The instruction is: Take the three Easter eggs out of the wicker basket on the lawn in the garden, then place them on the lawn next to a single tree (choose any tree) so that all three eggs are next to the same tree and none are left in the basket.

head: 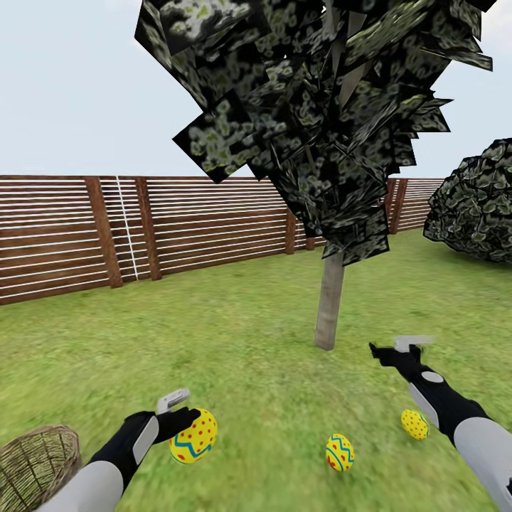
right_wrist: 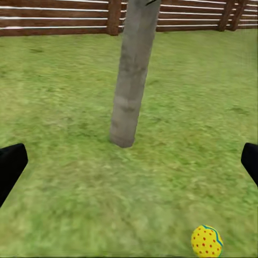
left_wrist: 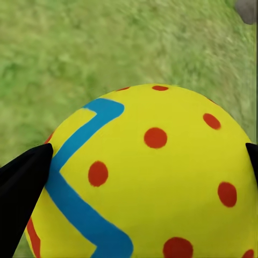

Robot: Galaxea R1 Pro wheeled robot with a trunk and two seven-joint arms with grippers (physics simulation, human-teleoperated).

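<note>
My left gripper [head: 183, 416] is shut on a yellow egg [head: 195, 437] with red dots and a blue zigzag band, held low over the lawn [head: 235, 355]. In the left wrist view this egg [left_wrist: 156, 177] sits between the black fingers [left_wrist: 21, 188]. Two more eggs lie on the grass in front of the tree trunk [head: 328, 306]: a zigzag-striped one [head: 340, 452] and a dotted one [head: 414, 424], also seen in the right wrist view [right_wrist: 207, 242]. My right gripper [head: 395, 346] hovers open and empty right of the trunk [right_wrist: 129, 80]. The wicker basket [head: 35, 462] stands at the lower left, its inside mostly hidden.
A dark brown slatted fence [head: 142, 227] closes the garden behind the tree. A low rounded bush [head: 476, 206] stands at the right. The tree's dark crown [head: 313, 107] hangs overhead. Open grass stretches left of the trunk.
</note>
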